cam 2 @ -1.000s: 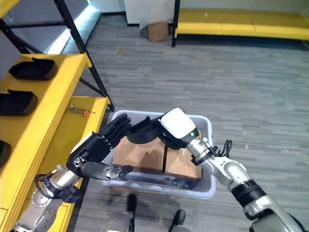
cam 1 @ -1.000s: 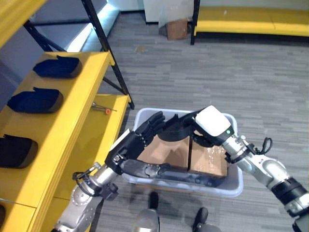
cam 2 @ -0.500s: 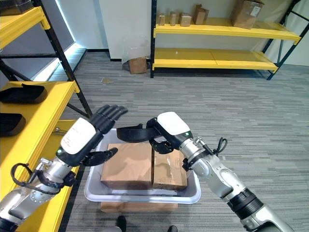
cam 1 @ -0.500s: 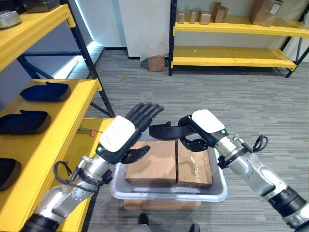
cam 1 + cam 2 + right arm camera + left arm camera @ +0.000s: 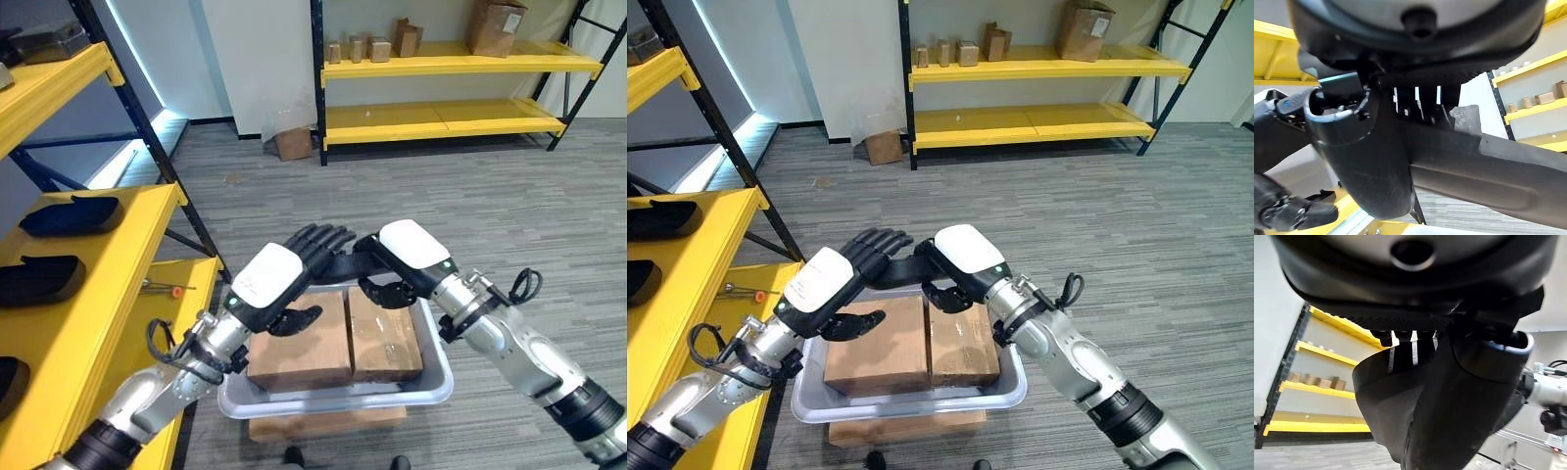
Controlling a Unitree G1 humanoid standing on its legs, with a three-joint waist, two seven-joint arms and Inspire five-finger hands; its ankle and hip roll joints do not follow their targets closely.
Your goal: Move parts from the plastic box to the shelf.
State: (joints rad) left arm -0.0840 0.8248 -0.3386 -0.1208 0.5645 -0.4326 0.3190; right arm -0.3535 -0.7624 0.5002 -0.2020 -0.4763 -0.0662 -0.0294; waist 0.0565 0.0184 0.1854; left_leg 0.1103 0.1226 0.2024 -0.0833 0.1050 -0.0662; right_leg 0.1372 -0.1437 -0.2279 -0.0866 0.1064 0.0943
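the black part (image 5: 338,266) is now lifted above the plastic box (image 5: 431,377), held between both hands. the right hand (image 5: 397,257) has its fingers curled around one end. the left hand (image 5: 284,279) supports the other end with fingers straight. a moment before the part was low over the two cardboard boxes (image 5: 338,338) in the box. so i think the picking is done; the yellow shelf (image 5: 108,284) with dark parts (image 5: 44,279) is next.

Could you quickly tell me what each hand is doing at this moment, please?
Left hand: fingers straight, laid against the black part.
Right hand: shut on the black part, above the box.
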